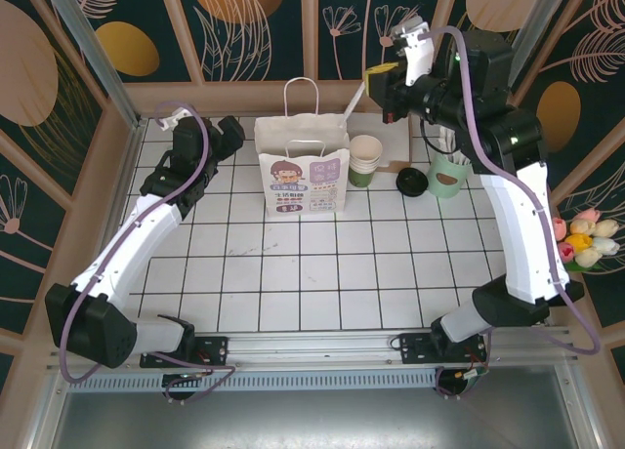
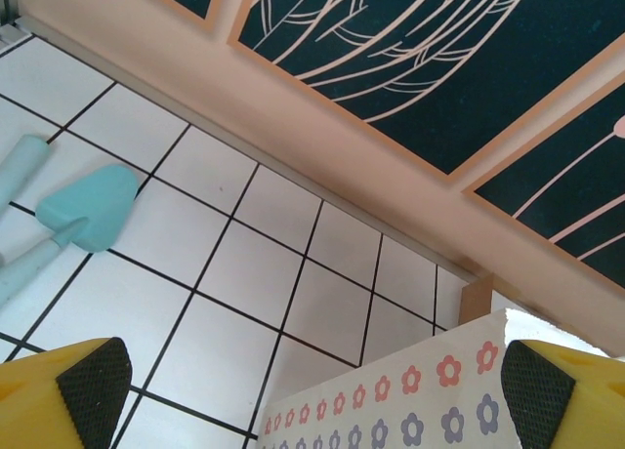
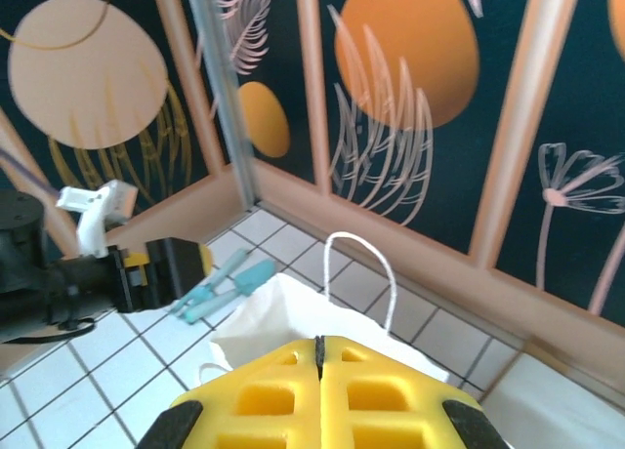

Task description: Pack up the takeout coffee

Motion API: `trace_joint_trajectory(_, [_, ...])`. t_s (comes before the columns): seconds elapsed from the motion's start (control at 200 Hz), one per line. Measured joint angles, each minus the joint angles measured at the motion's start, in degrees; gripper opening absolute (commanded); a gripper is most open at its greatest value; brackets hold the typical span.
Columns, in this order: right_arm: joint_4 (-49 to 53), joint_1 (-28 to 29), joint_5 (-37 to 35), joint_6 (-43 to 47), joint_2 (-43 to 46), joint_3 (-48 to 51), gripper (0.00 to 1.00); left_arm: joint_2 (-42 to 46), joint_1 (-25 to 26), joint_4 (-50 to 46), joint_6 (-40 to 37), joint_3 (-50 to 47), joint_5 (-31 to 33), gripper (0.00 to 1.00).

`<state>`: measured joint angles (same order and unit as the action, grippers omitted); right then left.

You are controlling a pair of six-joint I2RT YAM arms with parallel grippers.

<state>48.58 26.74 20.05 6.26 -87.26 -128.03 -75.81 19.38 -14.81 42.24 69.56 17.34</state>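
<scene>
The right gripper (image 3: 320, 366), its yellow fingers pressed together on a thin white straw, hangs high above the mouth of the upright white paper bag (image 1: 303, 171). The left gripper (image 1: 231, 135), jaws wide apart, hangs raised just beside the bag's left side. The tiled table (image 1: 322, 264) lies open in front; where the coffee is I cannot tell.

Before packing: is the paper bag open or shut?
Open: the paper bag stands upright on the table, its top edges spread apart.

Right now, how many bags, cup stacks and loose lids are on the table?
Bag: 1
Cup stack: 1
Loose lid: 1
Total: 3
</scene>
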Motion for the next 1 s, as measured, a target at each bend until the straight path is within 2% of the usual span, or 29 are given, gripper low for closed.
trace_joint_trajectory(0.36, [-4.79,2.25,12.09,-2.14,-8.57,1.9,0.0,-0.79,0.0,0.0,0.96,-0.04,-3.28,0.99])
trace_joint_trajectory(0.616, [-12.92,2.34,23.78,-4.98,-13.16,10.88,0.0,-1.99,0.0,0.7,2.25,-1.49,-6.47,0.98])
trace_joint_trajectory(1.001, [-13.09,1.2,29.83,-3.3,-27.26,11.65,0.0,-2.23,0.0,1.22,3.08,-2.89,-7.91,0.98])
